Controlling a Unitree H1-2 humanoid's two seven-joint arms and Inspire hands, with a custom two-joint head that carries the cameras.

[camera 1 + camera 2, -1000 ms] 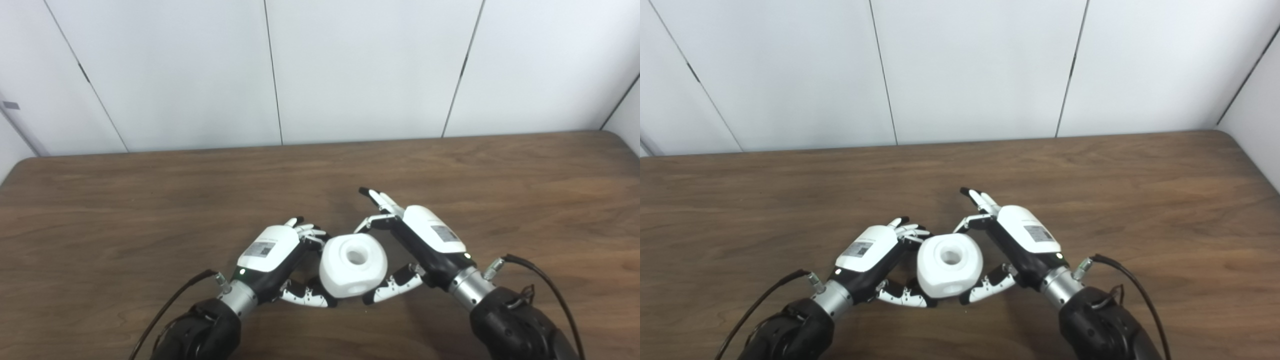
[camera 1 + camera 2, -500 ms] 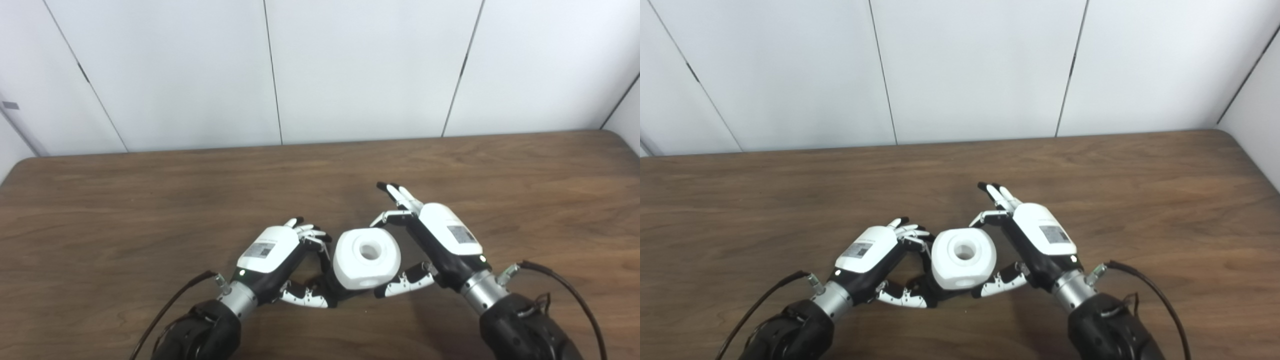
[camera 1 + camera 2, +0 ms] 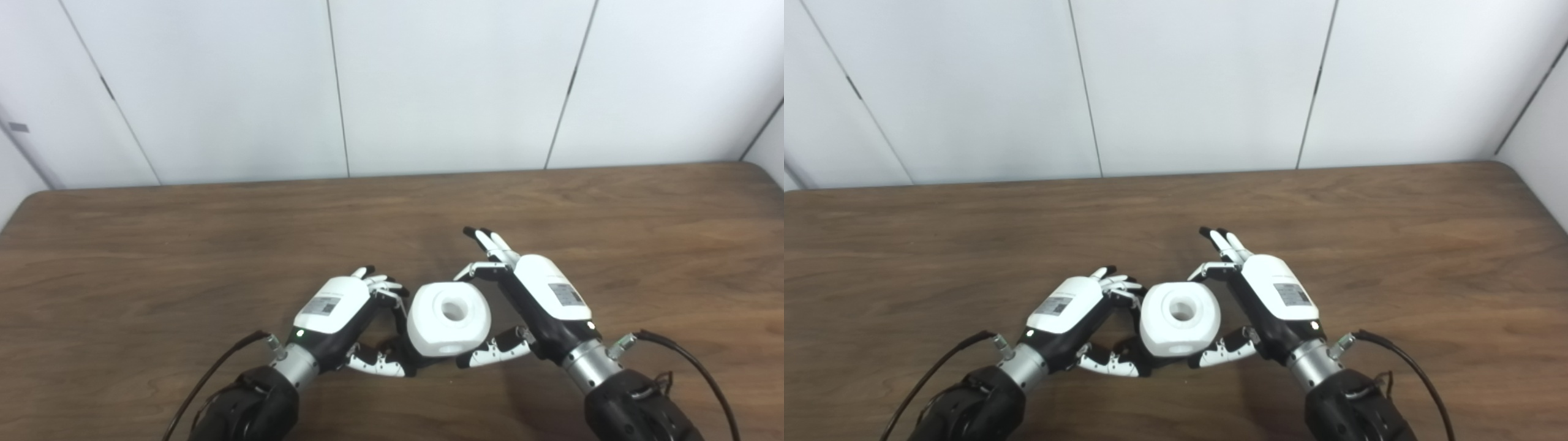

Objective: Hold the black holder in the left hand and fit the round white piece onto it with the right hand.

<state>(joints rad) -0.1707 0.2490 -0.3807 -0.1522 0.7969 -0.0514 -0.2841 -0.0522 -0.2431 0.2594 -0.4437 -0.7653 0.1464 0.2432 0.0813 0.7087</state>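
black holder (image 3: 401,354): mostly hidden | behind: round white piece (image 3: 449,318) | arms: cropped

paired head cameras, overlooking table (image 3: 184,245)

table (image 3: 184,233): wood-grain, matt brown. round white piece (image 3: 449,318): smooth matt plastic. robot hand (image 3: 545,294) shells: glossy white plastic, metal wrists.

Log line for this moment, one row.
left hand: shut on black holder | right hand: shut on white piece | seating: cannot tell
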